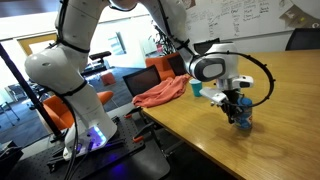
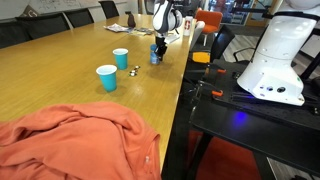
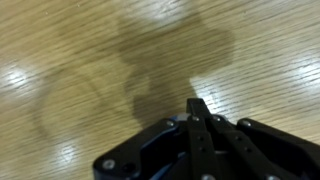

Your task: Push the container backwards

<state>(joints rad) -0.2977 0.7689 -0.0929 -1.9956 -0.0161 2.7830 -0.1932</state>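
The container (image 1: 243, 122) stands upright on the desk (image 1: 285, 150), not far from the desk's edge. The hand (image 1: 236, 104) sits right beside it, at about 11 o'clock from it in that picture. At this size it cannot be told whether the two touch. In an exterior view the container (image 2: 155, 57) lies at roughly 2 o'clock from the far cup (image 2: 120, 58), apart from it. The near cup (image 2: 107, 77) is further off at about 8 o'clock. An orange cloth (image 2: 70, 140) lies close to the near cup.

In the wrist view the fingers (image 3: 196, 125) of the hand (image 3: 194, 105) look pressed together into one dark bar with nothing between them. Ahead of them there is only bare wood and a shadow, and the container shows only as small blue bits by the dark fingers.

The container looks like a small stiff can with a lid, and it is probably light. The polished wood should let it slide with little force, so a gentle, steady shove is likely enough. It needs no grasp, since the closed fingers can serve as a blunt pusher. The best contact is low on the side wall, below the lid and on the can's centre line. Contact high up could tip it, and because the wall is round, an off-centre touch could make it spin or slip aside.
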